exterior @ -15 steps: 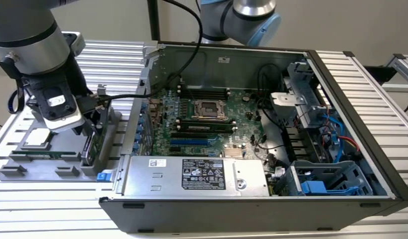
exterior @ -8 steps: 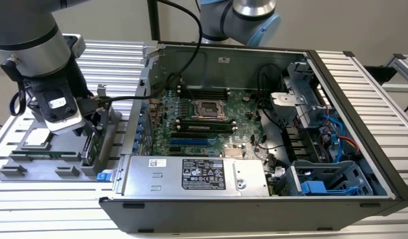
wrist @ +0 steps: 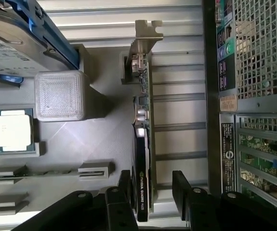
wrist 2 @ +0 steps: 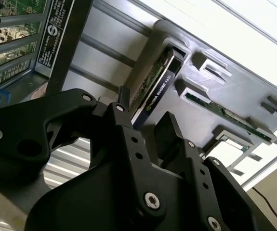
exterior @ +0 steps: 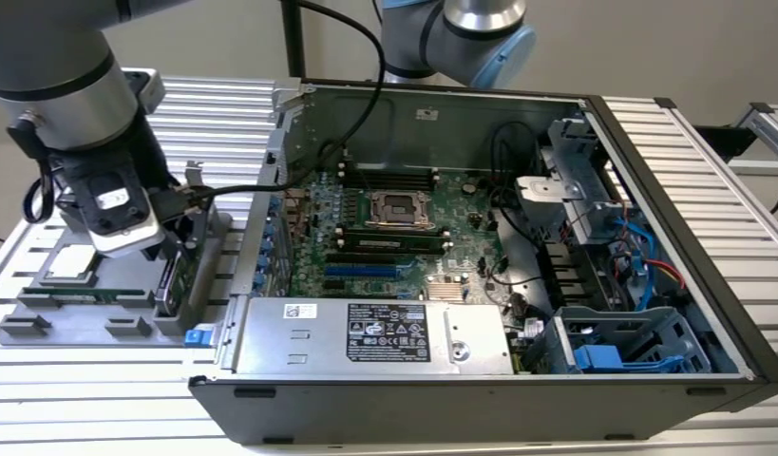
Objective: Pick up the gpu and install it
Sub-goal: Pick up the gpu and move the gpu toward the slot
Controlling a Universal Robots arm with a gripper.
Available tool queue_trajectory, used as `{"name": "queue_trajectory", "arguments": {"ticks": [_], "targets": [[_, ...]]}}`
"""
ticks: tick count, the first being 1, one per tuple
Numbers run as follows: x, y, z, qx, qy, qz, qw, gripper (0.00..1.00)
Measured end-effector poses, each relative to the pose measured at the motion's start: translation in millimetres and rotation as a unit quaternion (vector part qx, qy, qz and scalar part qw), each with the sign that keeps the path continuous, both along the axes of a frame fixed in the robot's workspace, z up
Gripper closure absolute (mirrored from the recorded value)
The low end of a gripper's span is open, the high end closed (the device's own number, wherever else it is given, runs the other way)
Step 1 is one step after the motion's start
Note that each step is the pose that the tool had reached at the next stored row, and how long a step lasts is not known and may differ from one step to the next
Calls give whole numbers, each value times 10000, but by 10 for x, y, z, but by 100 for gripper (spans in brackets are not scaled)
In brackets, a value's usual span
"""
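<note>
The gpu (wrist: 144,120) stands on edge in a slot of the grey holder tray (exterior: 34,328), silver bracket at one end, black shroud on one face. In the exterior view the arm hangs over this tray at the left, and my gripper (exterior: 171,249) is down at the gpu (exterior: 173,280). In both wrist views the black fingers (wrist: 180,188) straddle the card's near end. A gap shows between one finger and the board, and the other finger sits close to the shroud. My gripper (wrist: 151,190) is open around the gpu (wrist 2: 153,89) and does not clamp it.
The open computer case (exterior: 668,171) lies to the exterior view's right of the tray, with the motherboard (exterior: 389,228) and power supply (exterior: 376,334) inside. On the tray are a CPU (wrist: 14,131), a RAM stick (wrist 2: 225,113), a blue-railed hard drive (wrist: 18,43) and a grey block (wrist: 60,96).
</note>
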State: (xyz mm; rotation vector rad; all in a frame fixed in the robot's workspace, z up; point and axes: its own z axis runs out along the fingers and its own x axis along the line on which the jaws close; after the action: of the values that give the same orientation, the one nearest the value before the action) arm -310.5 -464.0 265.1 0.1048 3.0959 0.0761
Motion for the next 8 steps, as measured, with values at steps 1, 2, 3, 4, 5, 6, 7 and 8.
{"name": "queue_trajectory", "arguments": {"ticks": [1, 2, 3, 4, 5, 6, 7, 8], "targets": [[0, 6, -5, 0, 0, 0, 10000, 0], [0, 12, -10, 0, 0, 0, 10000, 0], [0, 17, -14, 0, 0, 0, 10000, 0], [0, 22, -19, 0, 0, 0, 10000, 0], [0, 26, -23, 0, 0, 0, 10000, 0], [0, 31, -28, 0, 0, 0, 10000, 0], [0, 34, -32, 0, 1, 0, 10000, 0], [0, 38, -37, 0, 0, 1, 10000, 0]]}}
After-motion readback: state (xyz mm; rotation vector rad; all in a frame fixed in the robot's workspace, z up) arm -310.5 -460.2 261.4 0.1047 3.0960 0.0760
